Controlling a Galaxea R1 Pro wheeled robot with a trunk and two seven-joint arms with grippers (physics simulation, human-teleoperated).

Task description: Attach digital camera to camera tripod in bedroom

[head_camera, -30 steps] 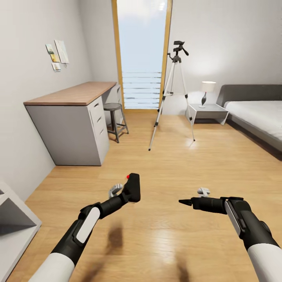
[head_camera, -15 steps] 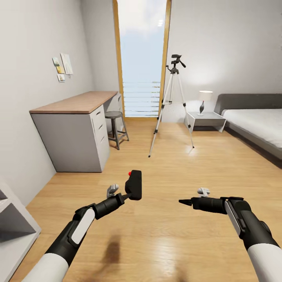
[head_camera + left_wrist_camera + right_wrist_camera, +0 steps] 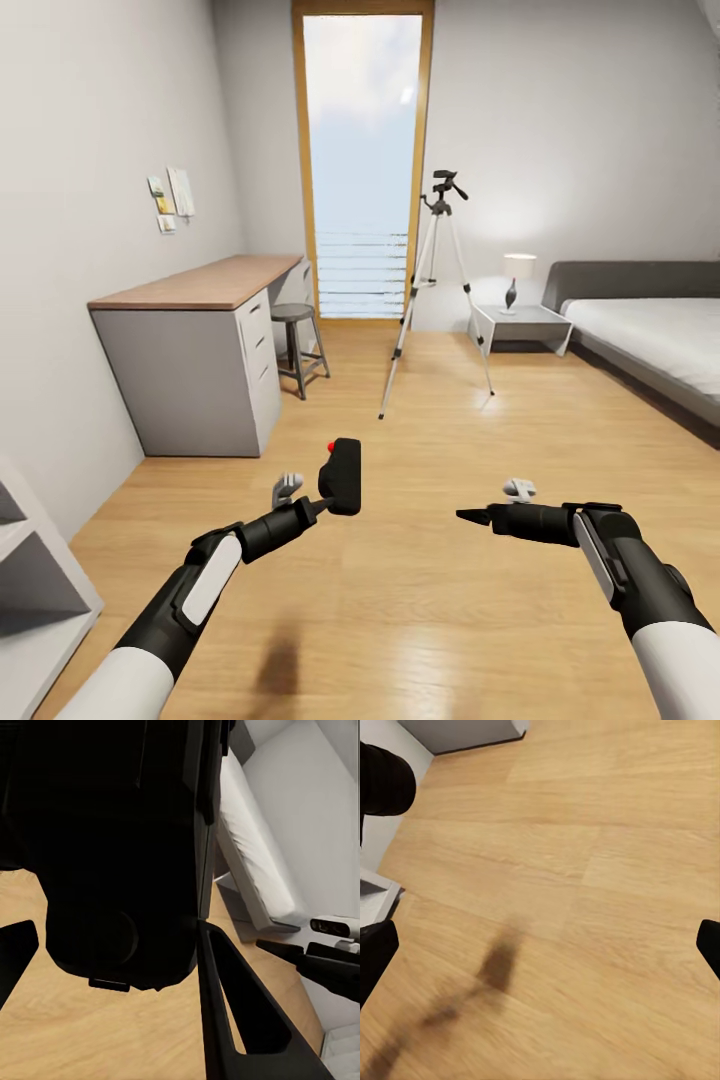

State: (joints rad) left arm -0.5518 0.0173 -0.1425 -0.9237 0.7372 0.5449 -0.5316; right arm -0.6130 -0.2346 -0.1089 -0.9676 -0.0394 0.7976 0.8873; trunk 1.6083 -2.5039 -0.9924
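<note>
My left gripper (image 3: 322, 503) is shut on the digital camera (image 3: 342, 477), a small black box with a red dot on top, held upright above the wood floor. In the left wrist view the camera (image 3: 112, 855) looms dark between the fingers (image 3: 240, 1012). The camera tripod (image 3: 437, 290) stands far ahead by the window, silver legs spread, its black head (image 3: 445, 186) bare. My right gripper (image 3: 470, 516) hovers at the same height as the left, pointing left. In the right wrist view its fingertips (image 3: 375, 952) are spread wide with only floor between them.
A wood-topped grey desk (image 3: 200, 290) with a round stool (image 3: 293, 315) lines the left wall. A white nightstand (image 3: 520, 320) with a lamp (image 3: 518, 270) and a grey bed (image 3: 650, 330) sit at the right. A white shelf (image 3: 30, 570) juts in at lower left.
The whole head view has shifted: the room's things now sit lower and look smaller, so the camera moved. Both arms keep their pose, and the left gripper still holds the camera.
</note>
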